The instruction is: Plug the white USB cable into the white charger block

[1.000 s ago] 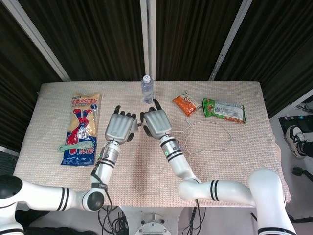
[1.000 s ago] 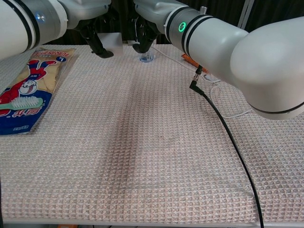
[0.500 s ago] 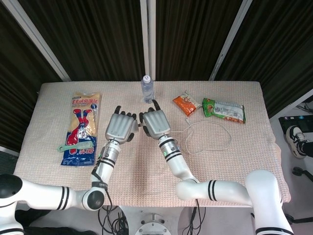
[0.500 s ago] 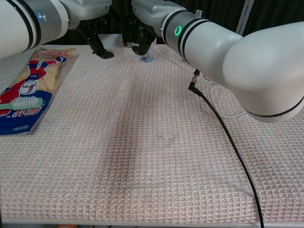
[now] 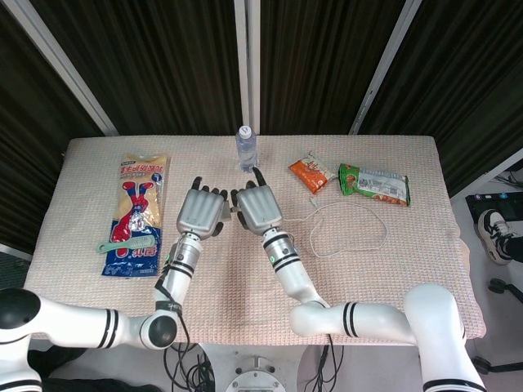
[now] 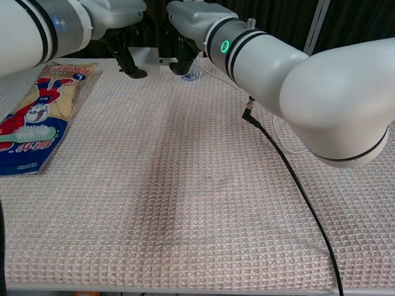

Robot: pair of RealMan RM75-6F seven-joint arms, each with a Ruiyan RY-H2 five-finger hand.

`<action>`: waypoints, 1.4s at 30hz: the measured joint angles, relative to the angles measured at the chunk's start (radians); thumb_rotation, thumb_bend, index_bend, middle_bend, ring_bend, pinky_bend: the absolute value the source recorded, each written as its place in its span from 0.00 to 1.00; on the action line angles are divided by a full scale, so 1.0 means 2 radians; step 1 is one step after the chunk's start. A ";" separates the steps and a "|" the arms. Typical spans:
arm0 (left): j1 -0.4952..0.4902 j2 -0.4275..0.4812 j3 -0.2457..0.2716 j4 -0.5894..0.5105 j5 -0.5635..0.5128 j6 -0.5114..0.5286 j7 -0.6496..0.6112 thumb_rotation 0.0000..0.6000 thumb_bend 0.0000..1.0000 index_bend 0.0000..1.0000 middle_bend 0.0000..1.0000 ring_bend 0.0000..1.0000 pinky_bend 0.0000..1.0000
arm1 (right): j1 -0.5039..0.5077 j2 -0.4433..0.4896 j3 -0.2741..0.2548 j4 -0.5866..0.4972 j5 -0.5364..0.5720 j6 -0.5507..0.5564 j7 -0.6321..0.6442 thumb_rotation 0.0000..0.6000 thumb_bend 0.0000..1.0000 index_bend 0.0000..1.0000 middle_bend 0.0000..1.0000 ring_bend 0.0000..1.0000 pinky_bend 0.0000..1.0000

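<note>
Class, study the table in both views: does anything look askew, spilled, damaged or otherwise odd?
Nothing stands out. The water bottle stands upright, the two snack packets and the glove pack lie flat, and the white USB cable lies in a loose loop.

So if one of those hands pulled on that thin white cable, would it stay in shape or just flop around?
Probably flop. The white cable lies in a loose, uneven loop on the table cloth, so it looks limp. It is thin, so likely light, and a tug at one end would probably drag the loop along rather than lift it.
</note>
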 measured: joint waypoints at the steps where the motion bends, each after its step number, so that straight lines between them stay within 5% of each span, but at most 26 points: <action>1: -0.001 0.000 -0.001 0.001 -0.002 0.000 0.001 0.97 0.25 0.45 0.51 0.32 0.14 | 0.000 -0.001 0.000 0.000 0.000 0.001 -0.001 1.00 0.39 0.63 0.53 0.31 0.00; 34: -0.006 -0.007 0.008 0.014 0.008 -0.012 -0.023 1.00 0.24 0.45 0.51 0.32 0.14 | -0.005 -0.003 0.009 0.005 0.001 -0.025 0.030 1.00 0.38 0.62 0.53 0.31 0.00; 37: -0.005 -0.007 0.010 0.016 0.010 -0.013 -0.024 1.00 0.24 0.45 0.51 0.32 0.14 | -0.006 -0.002 0.008 0.005 0.002 -0.026 0.030 1.00 0.35 0.56 0.52 0.30 0.00; 42: -0.003 -0.005 0.011 0.015 0.012 -0.013 -0.027 1.00 0.24 0.45 0.51 0.32 0.14 | -0.009 0.003 0.005 0.001 0.004 -0.026 0.029 1.00 0.17 0.32 0.44 0.24 0.00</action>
